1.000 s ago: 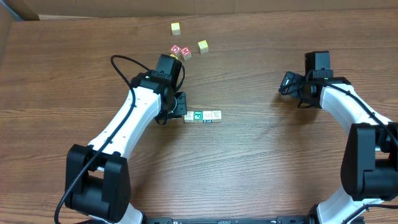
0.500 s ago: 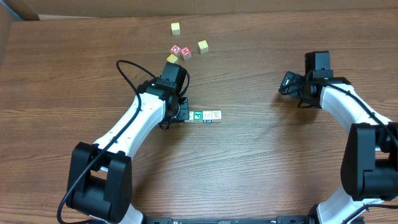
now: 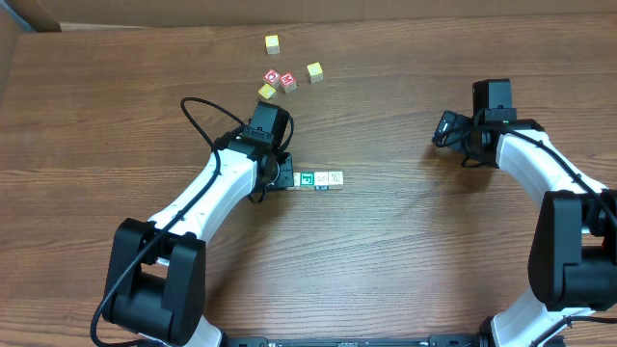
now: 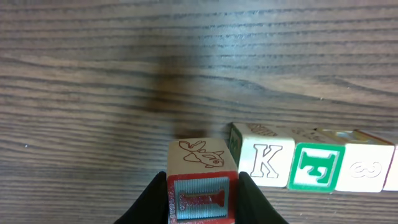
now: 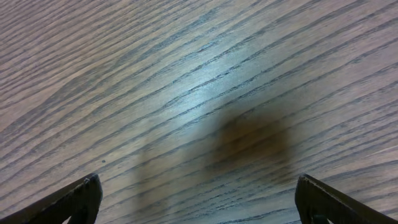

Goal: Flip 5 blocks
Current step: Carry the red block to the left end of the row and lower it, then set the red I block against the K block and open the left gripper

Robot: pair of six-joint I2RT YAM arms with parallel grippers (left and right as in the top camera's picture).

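Note:
My left gripper [image 4: 202, 200] is shut on a block [image 4: 202, 177] with a red-bordered blue face and a fish drawing on its whitish top. This block sits at the left end of a row, close beside the K block [image 4: 268, 160]. A green F block [image 4: 318, 167] and another whitish block [image 4: 367, 168] follow to the right. In the overhead view the left gripper [image 3: 281, 174] covers the held block, and the row [image 3: 321, 179] runs right from it. My right gripper [image 3: 445, 130] stands open over bare table, with nothing between its fingers [image 5: 74, 200].
Behind the left arm lie three yellow cubes [image 3: 273, 43] [image 3: 315, 71] [image 3: 266, 92] and two red cubes [image 3: 273, 77] [image 3: 289, 83]. A black cable [image 3: 198, 111] loops off the left arm. Cardboard edges line the table's far side.
My left arm has moved down a little, bringing the held block against the row's left end. The right arm has not moved.

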